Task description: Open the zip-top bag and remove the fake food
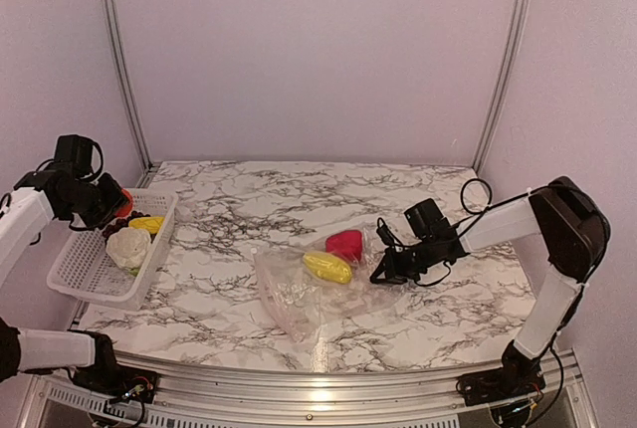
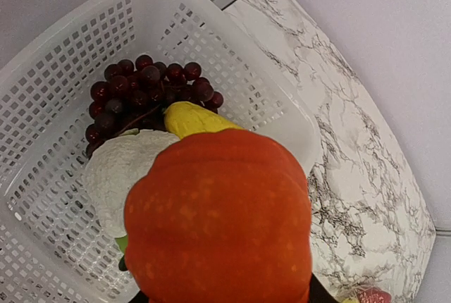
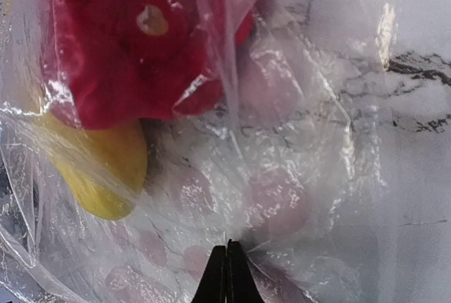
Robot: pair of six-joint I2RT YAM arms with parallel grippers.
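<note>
The clear zip-top bag (image 1: pixel 299 294) lies crumpled mid-table. A pink-red piece (image 1: pixel 345 244) and a yellow oblong piece (image 1: pixel 327 268) of fake food sit in it. My right gripper (image 1: pixel 382 275) is at the bag's right edge. In the right wrist view it (image 3: pixel 227 264) is shut, pinching the bag's plastic (image 3: pixel 296 176), with the pink-red piece (image 3: pixel 134 42) and yellow piece (image 3: pixel 99 169) beyond. My left gripper (image 1: pixel 109 207) holds an orange-red round fruit (image 2: pixel 218 218) above the white basket (image 2: pixel 63 56); its fingers are mostly hidden behind the fruit.
The white lattice basket (image 1: pixel 85 274) at the table's left edge holds a white cauliflower (image 1: pixel 129 246), dark purple grapes (image 2: pixel 141 91) and a yellow piece (image 2: pixel 194 118). Marble tabletop (image 1: pixel 299 199) stretches behind the bag. Purple walls with metal rails enclose the back.
</note>
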